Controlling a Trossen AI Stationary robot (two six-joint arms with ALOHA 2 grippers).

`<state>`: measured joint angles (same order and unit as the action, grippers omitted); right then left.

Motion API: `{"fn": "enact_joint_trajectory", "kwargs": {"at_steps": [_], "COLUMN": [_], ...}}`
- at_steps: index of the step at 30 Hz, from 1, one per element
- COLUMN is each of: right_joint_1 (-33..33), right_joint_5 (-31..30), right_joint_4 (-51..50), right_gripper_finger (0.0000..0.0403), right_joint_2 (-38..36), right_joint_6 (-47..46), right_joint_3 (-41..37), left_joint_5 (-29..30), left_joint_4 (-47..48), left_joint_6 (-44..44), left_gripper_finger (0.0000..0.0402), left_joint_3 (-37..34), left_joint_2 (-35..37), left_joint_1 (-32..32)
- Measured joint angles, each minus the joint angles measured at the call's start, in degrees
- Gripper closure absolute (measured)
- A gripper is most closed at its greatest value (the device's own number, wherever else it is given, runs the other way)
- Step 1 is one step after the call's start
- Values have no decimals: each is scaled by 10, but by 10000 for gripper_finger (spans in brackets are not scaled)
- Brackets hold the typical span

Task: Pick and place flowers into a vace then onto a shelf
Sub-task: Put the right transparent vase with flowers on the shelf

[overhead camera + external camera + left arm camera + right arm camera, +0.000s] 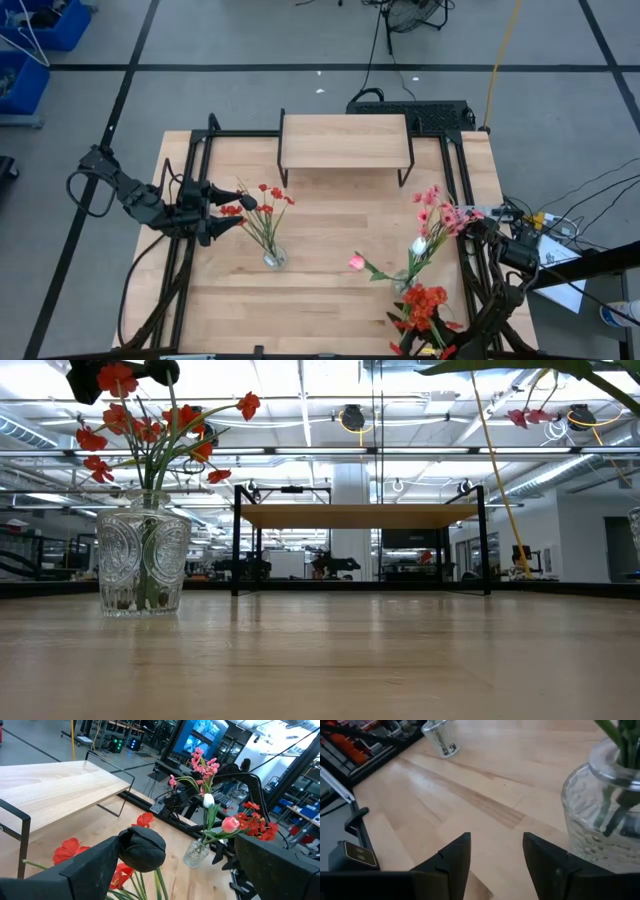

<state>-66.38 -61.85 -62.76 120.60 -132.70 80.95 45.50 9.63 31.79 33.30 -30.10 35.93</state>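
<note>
- In the low view, the nearest thing is a cut-glass vase (142, 556) standing on the wooden table (330, 660), holding thin green stems with small red blossoms (118, 378); no other view shows its pattern so plainly.
- The high view places this vase (274, 257) left of the table's middle, with the left gripper (243, 213) just beside the red blossoms, its fingers spread wide and holding nothing.
- The left wrist view looks past its own dark fingers (142, 847) at red petals close by.
- The right wrist view shows the right gripper (496, 852) with a gap between its fingers and nothing in it, hanging over bare wood just beside a second glass vase (600, 820).
- The high and left wrist views show that second vase (404, 281) whole: pink blossoms (436, 209), a white bud (419, 245) and a pink bud (356, 262) lean out of it, with a red-orange bunch (425, 303) near the table's front edge.
- Farthest, the shelf (345, 140) stands at the table's back edge: a light plank on thin black legs, nothing on it.
</note>
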Motion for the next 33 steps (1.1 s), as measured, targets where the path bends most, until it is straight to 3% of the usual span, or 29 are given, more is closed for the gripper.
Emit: {"fn": "enact_joint_trajectory", "kwargs": {"at_steps": [16,25,33], "right_joint_1": [27,23,38], "right_joint_5": [94,125,96], "right_joint_4": [-105,-99,-25], "right_gripper_finger": [209,183,191], "right_joint_2": [-1,4,41], "right_joint_6": [-20,-29,-37], "right_joint_3": [19,19,19], "left_joint_5": [0,0,0], "left_joint_4": [0,0,0], "left_joint_6": [0,0,0], "left_gripper_finger": [2,2,2], "left_joint_3": [0,0,0], "left_joint_2": [0,0,0], "left_joint_1": [0,0,0]}}
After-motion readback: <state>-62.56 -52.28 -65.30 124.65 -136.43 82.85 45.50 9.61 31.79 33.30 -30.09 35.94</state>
